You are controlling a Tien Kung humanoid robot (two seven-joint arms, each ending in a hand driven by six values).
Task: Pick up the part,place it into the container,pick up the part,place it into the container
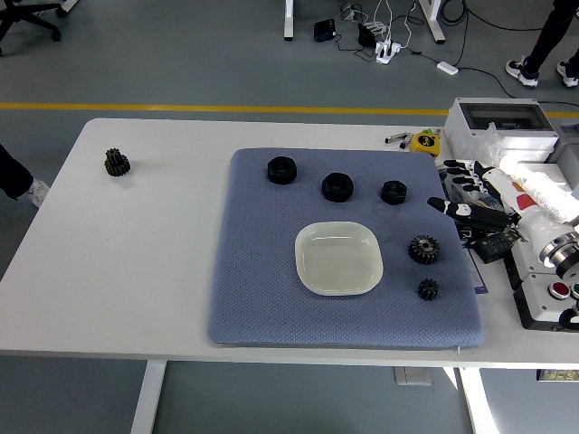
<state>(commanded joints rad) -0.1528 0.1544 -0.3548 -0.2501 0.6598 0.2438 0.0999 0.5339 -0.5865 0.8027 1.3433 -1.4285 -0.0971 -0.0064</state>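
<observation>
My right hand sat at the mat's right edge, fingers stretched out, apart and holding nothing, thumb pointing inward over the mat. Left arm not in view.

Parts noted, all black. Three hex nuts in a row along the far side of the mat: nut one, nut two, nut three, the last one nearest my fingertips. Two gears on the right: big gear just below my hand, small gear nearer the table's front edge. One more gear lay off the mat, far left on the bare table, well apart from everything.

Dish in the mat's middle: shallow, pale, translucent, empty. Nothing placed yet, so I judged the first pick was not yet done.

Handling, my guess: these looked like rigid plastic or metal pieces, small, stiff, not fragile. Light enough for a fingertip pinch. Gear teeth would give purchase; I would take the big gear across its toothed rim, thumb opposite two fingers. Nuts: pinch on opposite flats, not corners. The mat looked soft and textured, so parts should not skid as I closed on them. The dish was light and might slide if bumped; release low.
</observation>
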